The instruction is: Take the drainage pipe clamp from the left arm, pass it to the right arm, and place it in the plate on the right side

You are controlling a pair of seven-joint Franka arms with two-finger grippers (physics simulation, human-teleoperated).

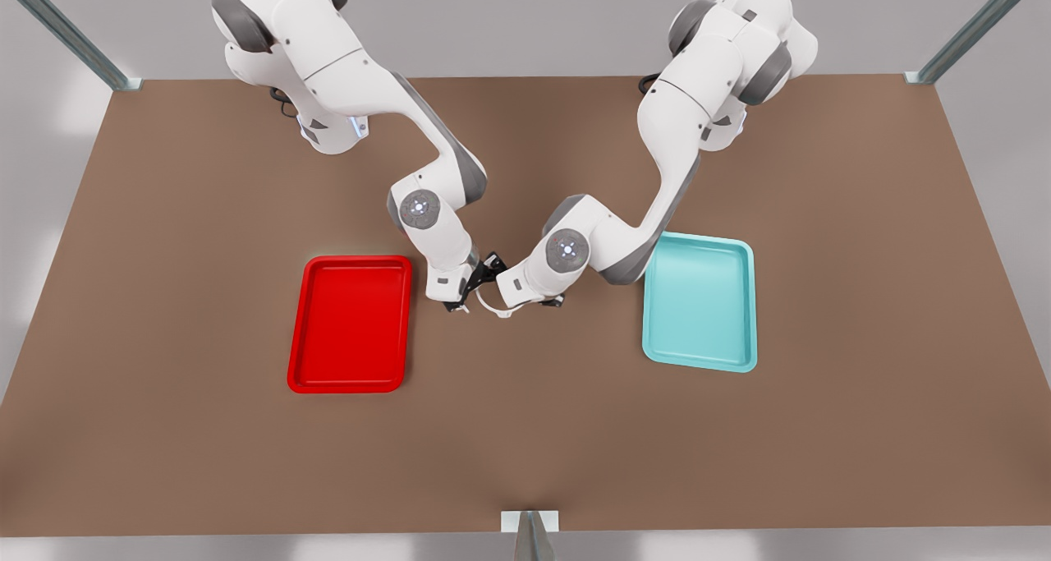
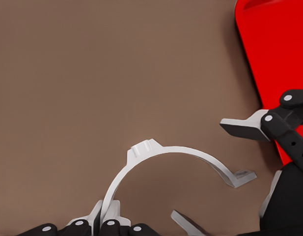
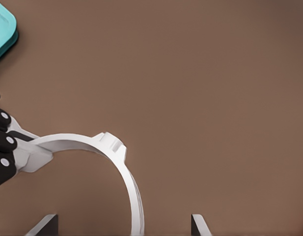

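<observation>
Front view shows both grippers meeting between the trays. Left gripper point(image 1: 538, 301) pinches the clamp point(image 1: 490, 306); right gripper point(image 1: 472, 291) gapes around it. Releasing before those fingers point(image 3: 45, 225) close could drop it short of the red tray point(image 1: 305, 349).

Two trays, two arms meeting between them.
The plate point(image 1: 350, 324) lies on the table point(image 1: 164, 429) at the front view's left, the other tray point(image 1: 699, 302) at its right; the drainage pipe clamp point(image 1: 491, 305) hangs between them.

White arc clamp point(image 1: 490, 305) midair between arms; red plate point(image 1: 351, 324) empty.
</observation>
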